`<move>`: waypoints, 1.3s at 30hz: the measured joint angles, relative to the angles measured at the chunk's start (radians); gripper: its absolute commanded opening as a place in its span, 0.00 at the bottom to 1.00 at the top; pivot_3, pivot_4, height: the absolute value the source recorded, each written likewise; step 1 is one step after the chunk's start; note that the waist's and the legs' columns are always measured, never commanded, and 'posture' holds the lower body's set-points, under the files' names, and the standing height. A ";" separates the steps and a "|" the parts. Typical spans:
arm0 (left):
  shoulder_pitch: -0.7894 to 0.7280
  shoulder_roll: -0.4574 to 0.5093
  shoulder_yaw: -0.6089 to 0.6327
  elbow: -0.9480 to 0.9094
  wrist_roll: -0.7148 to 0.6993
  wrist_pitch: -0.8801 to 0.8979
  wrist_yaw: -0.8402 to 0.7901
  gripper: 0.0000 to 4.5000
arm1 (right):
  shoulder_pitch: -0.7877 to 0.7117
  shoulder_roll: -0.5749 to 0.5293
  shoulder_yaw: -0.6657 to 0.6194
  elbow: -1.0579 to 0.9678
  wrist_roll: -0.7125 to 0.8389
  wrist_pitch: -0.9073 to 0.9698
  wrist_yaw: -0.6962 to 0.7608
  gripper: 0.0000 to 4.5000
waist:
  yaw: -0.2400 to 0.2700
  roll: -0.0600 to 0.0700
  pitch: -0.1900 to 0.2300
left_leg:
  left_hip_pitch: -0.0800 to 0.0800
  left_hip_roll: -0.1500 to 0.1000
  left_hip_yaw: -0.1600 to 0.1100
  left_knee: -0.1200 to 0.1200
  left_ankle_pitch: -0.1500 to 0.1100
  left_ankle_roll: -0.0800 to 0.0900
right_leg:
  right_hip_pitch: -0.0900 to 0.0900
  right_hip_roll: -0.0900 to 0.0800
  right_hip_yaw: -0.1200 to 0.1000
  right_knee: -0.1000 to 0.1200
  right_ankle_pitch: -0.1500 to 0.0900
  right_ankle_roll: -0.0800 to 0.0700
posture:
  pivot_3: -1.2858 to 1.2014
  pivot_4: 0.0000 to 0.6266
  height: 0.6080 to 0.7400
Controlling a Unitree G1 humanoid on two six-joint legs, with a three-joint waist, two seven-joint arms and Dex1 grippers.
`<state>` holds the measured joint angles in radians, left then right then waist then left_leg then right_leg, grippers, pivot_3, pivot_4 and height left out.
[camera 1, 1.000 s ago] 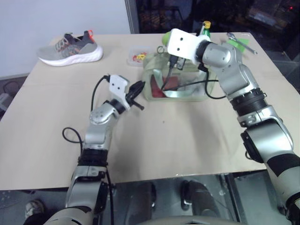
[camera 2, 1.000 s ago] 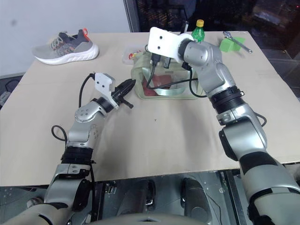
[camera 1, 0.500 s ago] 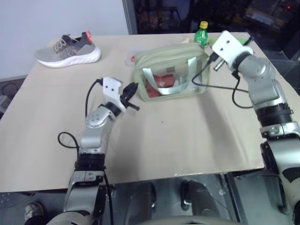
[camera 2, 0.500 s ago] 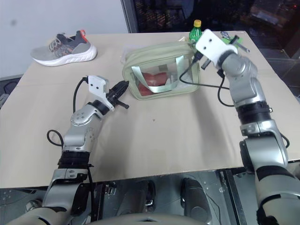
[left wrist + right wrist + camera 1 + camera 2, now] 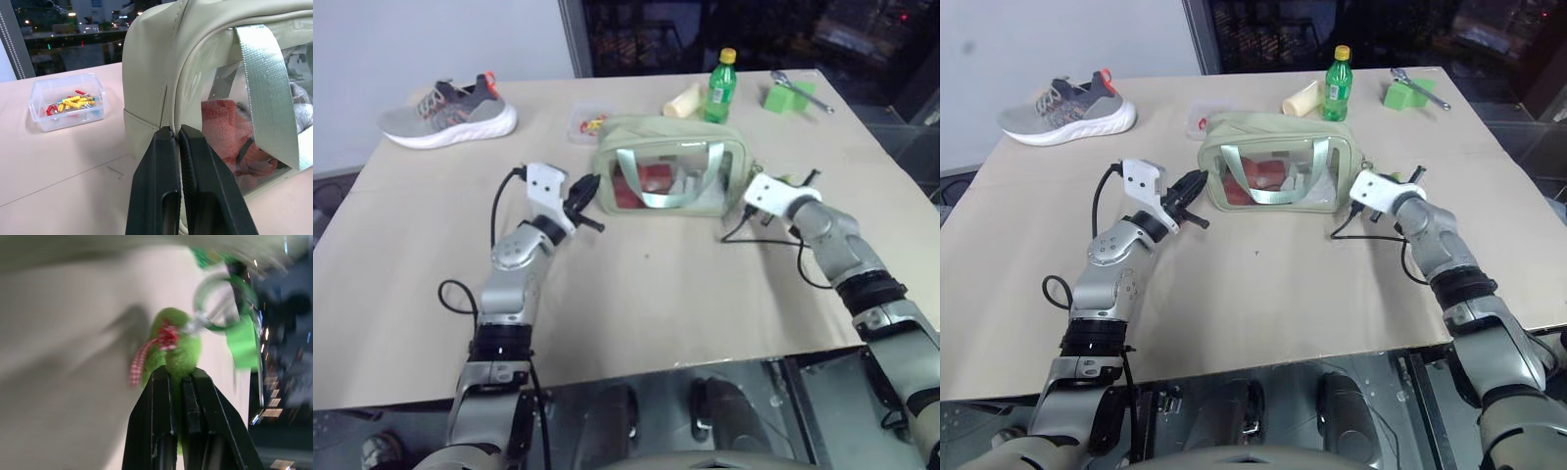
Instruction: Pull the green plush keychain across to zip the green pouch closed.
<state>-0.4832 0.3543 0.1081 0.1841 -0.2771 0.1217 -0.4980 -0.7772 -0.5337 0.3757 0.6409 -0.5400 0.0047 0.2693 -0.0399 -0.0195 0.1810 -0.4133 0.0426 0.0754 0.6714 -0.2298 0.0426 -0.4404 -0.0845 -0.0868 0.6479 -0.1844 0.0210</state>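
While the pouch (image 5: 668,178) stands between both tools, the keychain (image 5: 177,350) is clamped in the right tool (image 5: 182,378); the left tool (image 5: 176,134), clenched, is pressed against the pouch's end.

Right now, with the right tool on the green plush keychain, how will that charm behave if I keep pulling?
The green plush keychain looks fuzzy and soft, so it probably squashes between the right tool's shut fingers rather than resisting. It hangs from a ring, so it likely swivels. The green pouch looks light, so it may slide, though the left tool presses against its end.
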 measured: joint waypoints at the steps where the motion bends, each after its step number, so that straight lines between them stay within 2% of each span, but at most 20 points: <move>1: 0.000 0.000 0.001 -0.003 -0.008 0.005 0.000 0.00 | -0.010 0.000 0.013 0.017 -0.016 -0.017 -0.006 0.01 | -0.001 0.000 0.000 | 0.000 0.000 0.000 0.000 0.000 0.000 | 0.000 0.000 0.000 0.000 0.000 0.000 | 0.52 0.24 1.00; 10: 0.016 0.000 0.007 -0.035 -0.062 0.048 -0.009 0.00 | -0.060 -0.001 0.042 0.115 -0.063 -0.076 -0.018 0.01 | 0.000 -0.002 -0.001 | 0.000 0.000 0.000 0.000 0.000 0.000 | 0.000 0.000 0.000 0.000 0.000 0.000 | 0.52 0.24 1.00; 15: 0.028 0.000 0.012 -0.044 -0.081 0.046 -0.030 0.00 | -0.059 0.004 0.008 0.105 -0.029 -0.079 -0.007 0.01 | 0.000 -0.002 -0.001 | 0.000 0.000 0.000 0.000 0.000 0.000 | 0.000 0.000 0.000 -0.001 0.000 0.000 | 0.52 0.24 1.00; 16: 0.034 0.001 0.015 -0.048 -0.082 0.044 -0.038 0.07 | -0.051 0.011 -0.021 0.085 0.008 -0.070 0.015 0.17 | 0.000 -0.002 -0.001 | -0.001 0.000 0.000 -0.001 0.000 0.000 | 0.000 0.000 0.000 -0.001 0.000 0.000 | 0.52 0.24 1.00; 17: 0.037 0.002 0.020 -0.051 -0.083 0.043 -0.041 0.15 | -0.042 0.017 -0.046 0.060 0.045 -0.060 0.039 0.22 | 0.000 -0.002 -0.001 | -0.001 0.000 0.000 -0.001 0.000 0.000 | 0.000 0.000 0.000 -0.001 0.000 0.000 | 0.52 0.24 1.00; 19: 0.049 0.005 0.035 -0.055 -0.088 0.047 -0.044 0.34 | -0.015 0.031 -0.092 -0.004 0.121 -0.027 0.102 0.46 | 0.001 -0.002 -0.001 | -0.002 0.000 0.000 -0.002 0.000 0.000 | -0.001 0.000 0.000 -0.002 0.000 0.000 | 0.52 0.24 1.00; 20: 0.051 0.006 0.037 -0.055 -0.089 0.048 -0.045 0.39 | -0.010 0.034 -0.097 -0.014 0.131 -0.022 0.111 0.51 | 0.001 -0.002 -0.001 | -0.002 0.000 0.000 -0.002 0.000 0.000 | -0.001 0.000 0.000 -0.003 0.000 0.000 | 0.52 0.24 1.00; 24: 0.080 0.027 0.050 -0.094 -0.106 0.077 -0.054 0.81 | 0.088 0.046 -0.204 -0.257 0.322 0.135 0.271 0.93 | 0.010 -0.002 -0.001 | -0.004 0.001 -0.001 -0.003 0.000 0.000 | -0.002 0.000 -0.001 -0.005 0.000 0.000 | 0.52 0.24 1.00; 25: 0.093 0.037 0.053 -0.120 -0.114 0.090 -0.059 0.92 | 0.121 0.039 -0.234 -0.342 0.375 0.184 0.316 1.00 | 0.013 -0.002 -0.001 | -0.004 0.002 -0.001 -0.003 0.000 0.000 | -0.002 0.000 -0.001 -0.005 0.000 0.000 | 0.52 0.24 1.00; 26: 0.107 0.045 0.059 -0.142 -0.122 0.100 -0.066 0.97 | 0.147 0.027 -0.253 -0.409 0.418 0.221 0.350 1.00 | 0.016 -0.002 0.000 | -0.004 0.003 -0.001 -0.003 0.000 0.000 | -0.002 0.000 -0.001 -0.006 0.000 0.000 | 0.52 0.24 1.00; 32: 0.269 0.132 0.096 -0.338 -0.201 0.199 -0.123 0.97 | 0.373 -0.079 -0.440 -0.807 0.687 0.467 0.506 1.00 | 0.034 -0.001 0.000 | -0.006 0.004 -0.002 -0.003 -0.001 0.000 | -0.003 -0.001 -0.003 -0.007 0.000 -0.001 | 0.52 0.24 1.00; 34: 0.335 0.150 0.125 -0.411 -0.238 0.230 -0.131 0.97 | 0.494 -0.132 -0.505 -0.938 0.770 0.525 0.554 1.00 | 0.040 -0.001 0.000 | -0.006 0.004 -0.003 -0.003 -0.001 0.000 | -0.003 -0.001 -0.003 -0.007 -0.003 -0.004 | 0.52 0.24 1.00; 39: 0.464 0.223 0.232 -0.510 -0.299 0.271 -0.157 0.97 | 0.707 -0.213 -0.641 -1.099 0.876 0.599 0.599 1.00 | 0.045 -0.001 0.000 | -0.005 0.005 -0.002 -0.003 -0.003 -0.004 | -0.003 -0.001 -0.003 -0.007 -0.003 -0.004 | 0.52 0.24 1.00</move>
<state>-0.0188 0.5775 0.3400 -0.3257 -0.5760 0.3927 -0.6552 -0.0702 -0.7469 -0.2650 -0.4583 0.3356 0.6041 0.8686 0.0048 -0.0205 0.1810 -0.4180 0.0477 0.0736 0.6685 -0.2332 0.0386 -0.4435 -0.0859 -0.0898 0.6411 -0.1872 0.0166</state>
